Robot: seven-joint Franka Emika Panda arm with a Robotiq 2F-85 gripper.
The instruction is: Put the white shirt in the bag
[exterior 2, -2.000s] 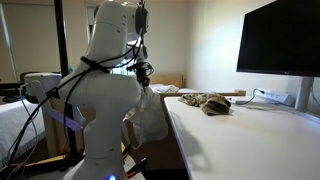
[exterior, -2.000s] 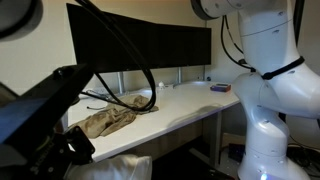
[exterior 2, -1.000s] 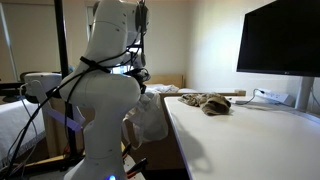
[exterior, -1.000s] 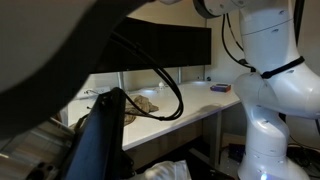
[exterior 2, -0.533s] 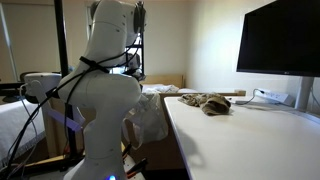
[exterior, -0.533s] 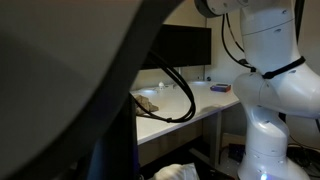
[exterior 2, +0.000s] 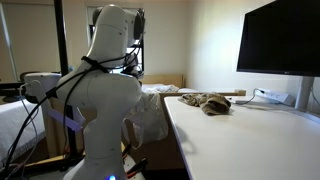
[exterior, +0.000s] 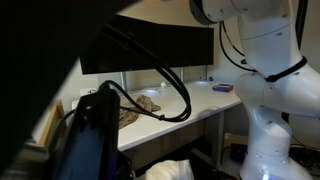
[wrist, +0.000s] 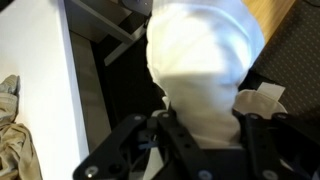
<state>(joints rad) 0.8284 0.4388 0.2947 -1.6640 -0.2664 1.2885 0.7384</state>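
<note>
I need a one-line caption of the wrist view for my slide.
Wrist view: white cloth bundle between the fingers of the gripper, beside the white desk bearing a tan cloth.

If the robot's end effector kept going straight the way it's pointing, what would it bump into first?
The white shirt itself: it hangs right in front of the end effector, filling the line. Beyond it is probably the floor, though depth is hard to judge.
</note>
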